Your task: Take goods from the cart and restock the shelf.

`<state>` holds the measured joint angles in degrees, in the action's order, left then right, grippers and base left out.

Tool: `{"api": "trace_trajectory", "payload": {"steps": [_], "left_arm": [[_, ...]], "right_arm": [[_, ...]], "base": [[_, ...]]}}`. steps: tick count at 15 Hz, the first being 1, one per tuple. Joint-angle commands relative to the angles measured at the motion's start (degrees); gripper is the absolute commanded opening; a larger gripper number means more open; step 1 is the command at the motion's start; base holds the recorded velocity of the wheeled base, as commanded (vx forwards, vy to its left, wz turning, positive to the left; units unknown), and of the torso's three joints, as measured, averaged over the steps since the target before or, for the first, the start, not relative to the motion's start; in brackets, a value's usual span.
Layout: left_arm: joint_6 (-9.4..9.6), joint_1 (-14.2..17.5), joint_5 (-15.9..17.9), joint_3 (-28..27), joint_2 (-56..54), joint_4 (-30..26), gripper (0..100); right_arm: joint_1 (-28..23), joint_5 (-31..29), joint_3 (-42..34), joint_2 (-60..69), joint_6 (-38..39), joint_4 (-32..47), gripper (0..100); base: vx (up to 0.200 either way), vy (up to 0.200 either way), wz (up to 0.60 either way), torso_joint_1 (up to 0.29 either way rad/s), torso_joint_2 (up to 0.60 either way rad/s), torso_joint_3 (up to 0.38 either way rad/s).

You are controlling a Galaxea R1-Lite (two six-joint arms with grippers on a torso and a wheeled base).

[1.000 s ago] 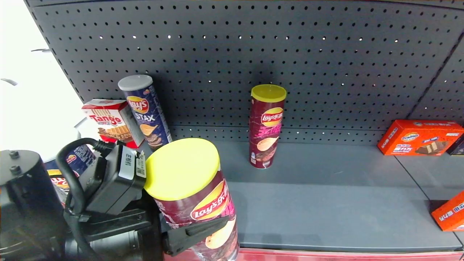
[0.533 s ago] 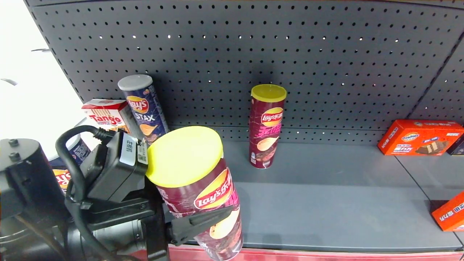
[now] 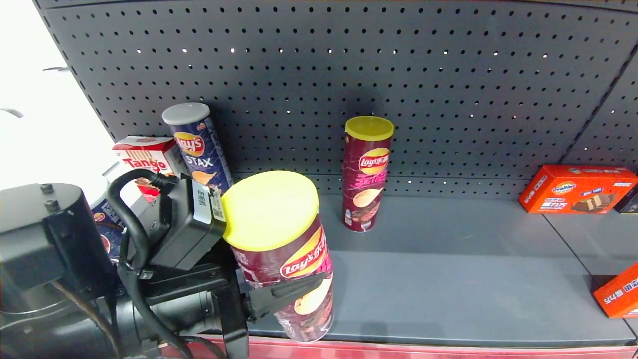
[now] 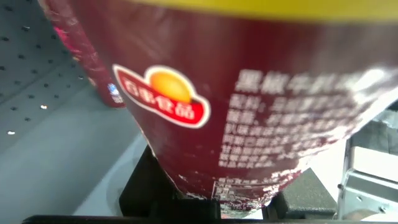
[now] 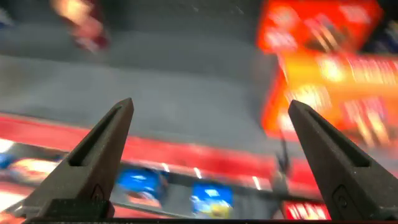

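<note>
Now our left gripper [image 3: 271, 301] clamps the chip can [image 3: 279, 239], right gripper [image 5: 211, 162] spread empty; we should lower it upright on the shelf [image 3: 448, 279], left of the standing can [image 3: 366, 174].

Shop: pegboard shelf [image 3: 448, 279] stocked with packaged snacks [image 3: 366, 179].
</note>
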<state>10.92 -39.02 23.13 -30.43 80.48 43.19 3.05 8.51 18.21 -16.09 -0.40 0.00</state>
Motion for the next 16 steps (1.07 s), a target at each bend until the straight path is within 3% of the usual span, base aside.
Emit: {"api": "trace_trajectory", "payload": {"steps": [1,3,6,11,14,16], "left_arm": [[-0.02,0.1,0.0,-0.3,0.2,0.1,0],[-0.02,0.2,0.0,-0.8,0.1,0.1,0],[-0.02,2.4,0.3,-2.3,0.5,0.1,0],[-0.11,4.6,0.4,-2.8,0.4,0.1,0],[-0.11,6.1,1.4,-2.9,0.3,0.1,0],[-0.11,6.1,1.4,-2.7,0.3,0.1,0]], "right_arm": [[4.4,4.7,10.6,-16.3,-0.2,0.5,100],[8.6,7.9,13.8,-22.5,-0.8,-0.4,100],[16.8,8.1,15.5,-34.4,-1.1,-8.6,100],[20.4,9.6,23.4,-49.0,-4.2,-11.6,100],[20.5,22.0,26.7,-65.1,-9.4,-28.3,100],[20.5,32.0,27.8,-71.2,-9.8,-34.8,100]], "base": [[0.000,0.000,0.00,0.000,0.00,0.000],[0.000,0.000,0.00,0.000,0.00,0.000],[0.000,0.000,0.00,0.000,0.00,0.000],[0.000,0.000,0.00,0.000,0.00,0.000],[0.000,0.000,0.00,0.000,0.00,0.000],[0.000,0.000,0.00,0.000,0.00,0.000]]}}
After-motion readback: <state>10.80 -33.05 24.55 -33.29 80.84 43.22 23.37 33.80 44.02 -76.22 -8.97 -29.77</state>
